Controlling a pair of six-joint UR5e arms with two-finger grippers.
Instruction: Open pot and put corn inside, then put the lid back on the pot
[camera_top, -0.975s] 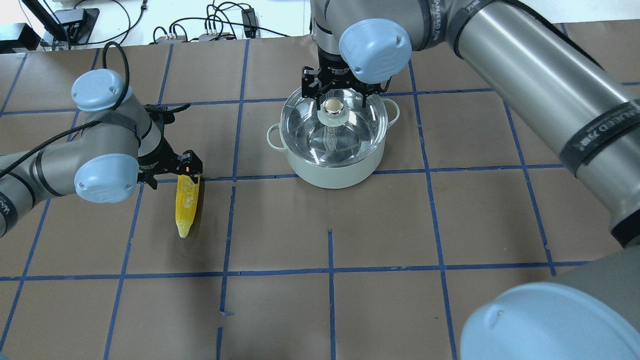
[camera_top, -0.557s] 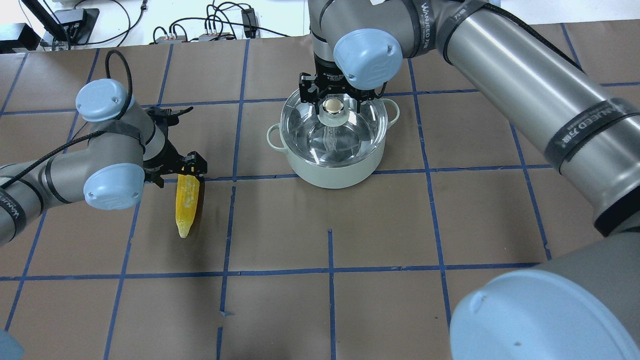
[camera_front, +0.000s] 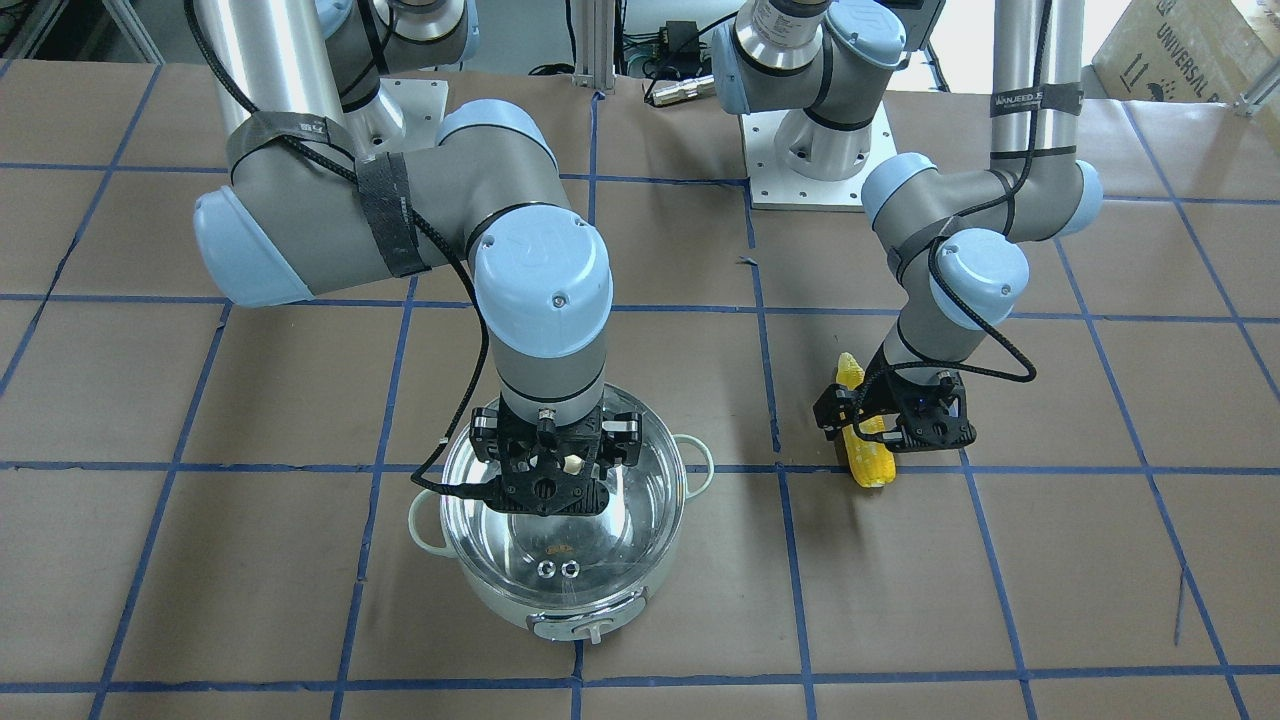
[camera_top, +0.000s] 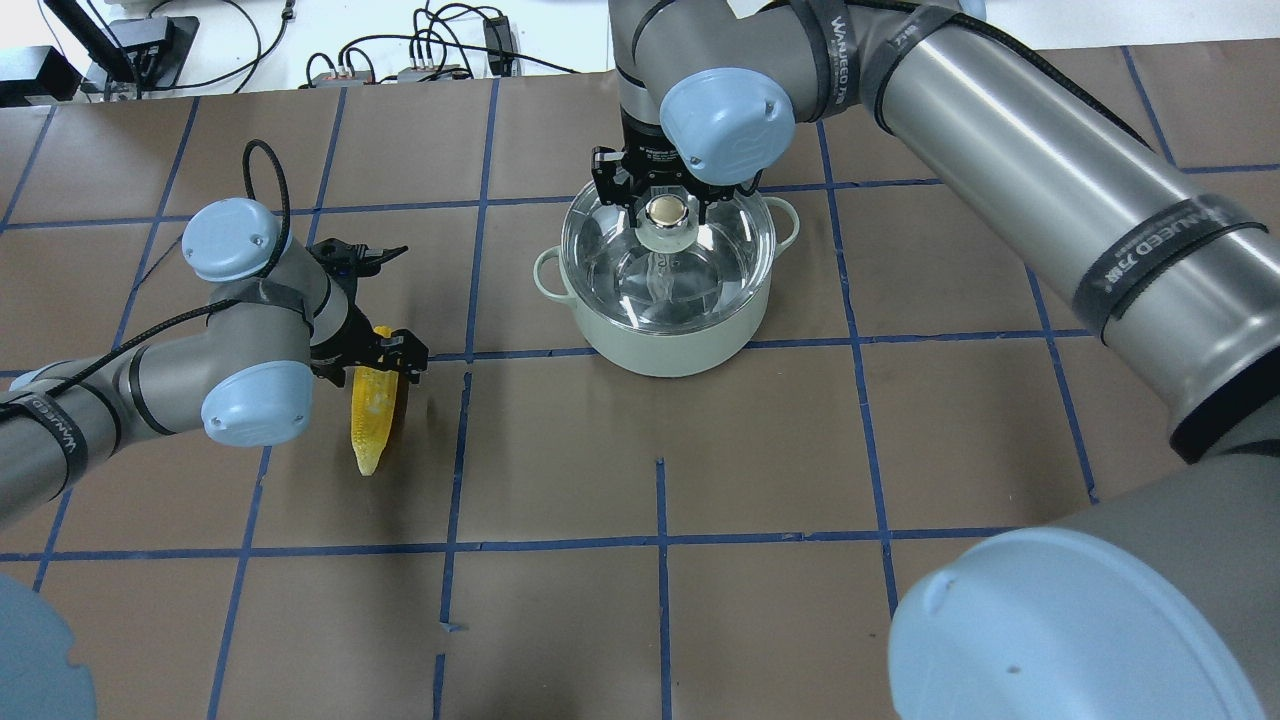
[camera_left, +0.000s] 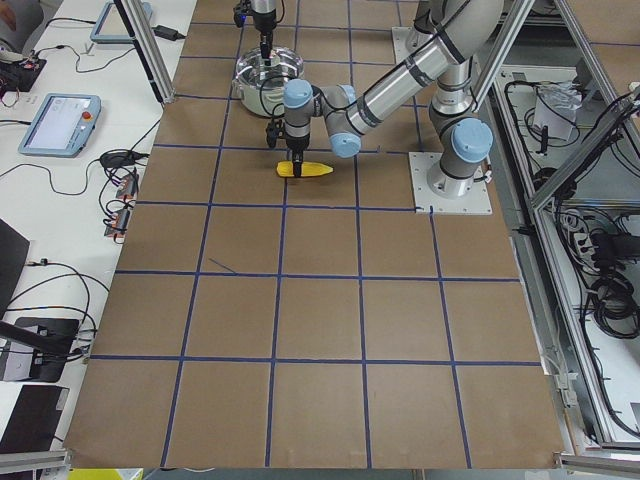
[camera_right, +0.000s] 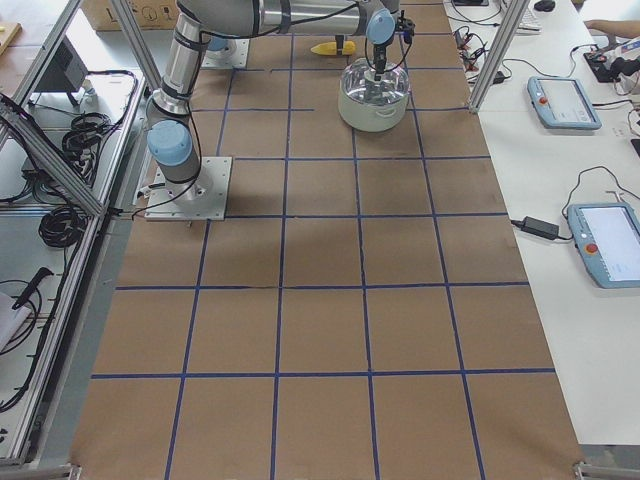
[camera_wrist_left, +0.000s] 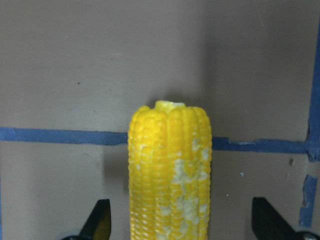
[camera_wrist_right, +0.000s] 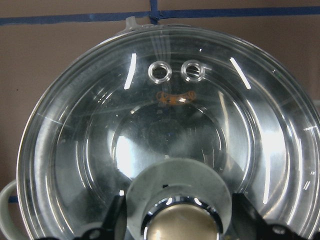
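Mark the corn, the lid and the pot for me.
corn (camera_top: 370, 425): overhead view, kernels at mid-cob.
lid (camera_top: 668, 210): overhead view, top of its knob.
pot (camera_top: 660, 352): overhead view, pale outer wall below the rim.

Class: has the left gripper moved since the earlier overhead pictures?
Yes. The left gripper has shifted toward the corn's pointed end, from behind the blue tape line to over it.

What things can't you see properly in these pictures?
- Pointed tip of the corn: left wrist view, cut off by the bottom edge.
- Knob of the lid: front-facing view, mostly hidden by the right gripper.
- That gripper's fingertips: right wrist view, cut off by the bottom edge.
- Front panel of the pot: overhead view, hidden behind the pot itself.
- Side views: everything too small.
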